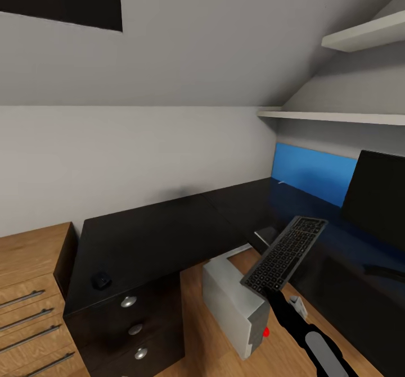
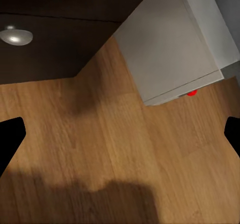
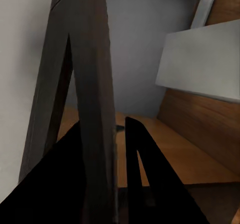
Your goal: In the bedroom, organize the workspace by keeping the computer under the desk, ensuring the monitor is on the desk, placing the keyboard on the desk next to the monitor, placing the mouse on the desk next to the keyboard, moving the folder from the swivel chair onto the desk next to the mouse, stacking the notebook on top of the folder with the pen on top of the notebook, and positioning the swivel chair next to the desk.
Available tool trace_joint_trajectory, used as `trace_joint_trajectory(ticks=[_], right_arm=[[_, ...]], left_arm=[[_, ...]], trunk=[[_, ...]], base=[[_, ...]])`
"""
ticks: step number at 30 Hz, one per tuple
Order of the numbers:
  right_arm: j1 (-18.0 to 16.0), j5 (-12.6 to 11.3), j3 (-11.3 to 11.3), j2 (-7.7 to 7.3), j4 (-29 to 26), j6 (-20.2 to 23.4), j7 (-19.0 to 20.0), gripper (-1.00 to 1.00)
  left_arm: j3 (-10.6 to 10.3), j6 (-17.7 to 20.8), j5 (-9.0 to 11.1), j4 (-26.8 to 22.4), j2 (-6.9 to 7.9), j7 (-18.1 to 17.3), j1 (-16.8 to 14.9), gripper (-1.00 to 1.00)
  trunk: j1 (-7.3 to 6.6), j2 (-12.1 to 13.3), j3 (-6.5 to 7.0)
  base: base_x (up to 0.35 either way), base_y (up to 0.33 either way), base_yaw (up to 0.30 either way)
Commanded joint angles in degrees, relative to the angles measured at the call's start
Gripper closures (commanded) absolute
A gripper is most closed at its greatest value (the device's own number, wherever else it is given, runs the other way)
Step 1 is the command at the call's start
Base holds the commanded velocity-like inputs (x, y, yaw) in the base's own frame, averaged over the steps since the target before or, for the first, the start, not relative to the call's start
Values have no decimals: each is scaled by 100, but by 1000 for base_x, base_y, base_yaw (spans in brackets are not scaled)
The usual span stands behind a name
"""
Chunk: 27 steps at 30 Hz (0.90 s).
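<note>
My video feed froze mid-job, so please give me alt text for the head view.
The right gripper holds the keyboard tilted in the air above the grey computer on the wood floor, beside the black L-shaped desk. The monitor stands on the desk at right, and a small dark mouse lies near its left corner.

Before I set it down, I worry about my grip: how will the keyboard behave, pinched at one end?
The keyboard looks stiff: it stays flat and tilted though the right gripper holds just its near end. Being thin and long, it may pivot between the fingers. It probably weighs little, so lowering it onto the desk should be manageable.
</note>
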Motion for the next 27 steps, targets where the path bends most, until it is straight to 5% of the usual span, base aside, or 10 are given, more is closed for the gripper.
trace_joint_trajectory(ticks=[1, 7, 15, 22, 27], right_arm=[[-3, -61, 7, -5, 1, 15, 2, 100], [-3, -54, 22, -5, 1, 15, 9, 100], [-3, -48, 30, -5, -31, 7, 132, 100], [-3, -7, 82, -5, -50, 26, 1343, 100], [-3, 56, 652, -26, -52, 31, 2366, 100]], left_arm=[[-35, -40, 60, -2, 6, -27, -12, -100], [-35, -44, 58, 1, 1, -29, -12, -100], [-41, -39, 58, 3, -1, -21, -12, -100], [-43, -38, 64, 8, -6, -20, -12, -100], [-50, -38, 65, 8, -9, -19, -12, -100]], trunk=[[0, -4, -6], [0, -4, -6], [-176, 317, 137], [-330, 598, 263], [-440, 799, 353]], base=[[0, 0, 0], [0, 0, 0], [0, 0, 0], [0, 0, 0], [0, 0, 0]])
